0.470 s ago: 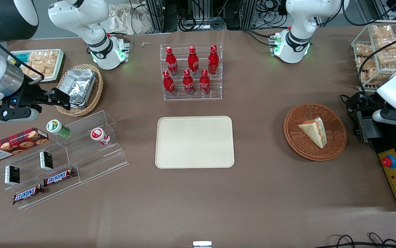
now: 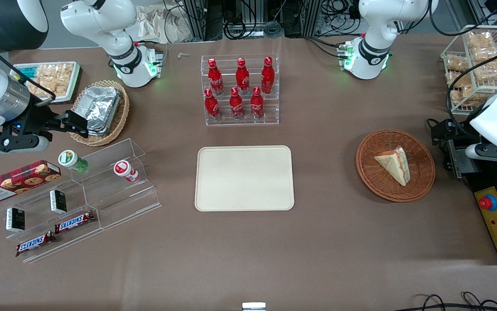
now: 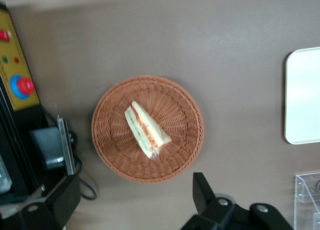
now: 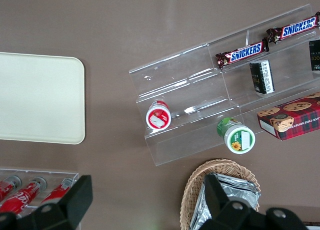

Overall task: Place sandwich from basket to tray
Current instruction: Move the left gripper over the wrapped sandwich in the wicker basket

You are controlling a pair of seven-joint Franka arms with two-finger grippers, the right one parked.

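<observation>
brown cloth table [image 2: 339, 242] carries basket [image 3: 110, 155] with sandwich [image 3: 146, 129], tray [image 2: 244, 178]; jaws gape wide, empty, above basket.

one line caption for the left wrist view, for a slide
Open gripper hovers above the sandwich lying in the basket, tray edge nearby.
</observation>
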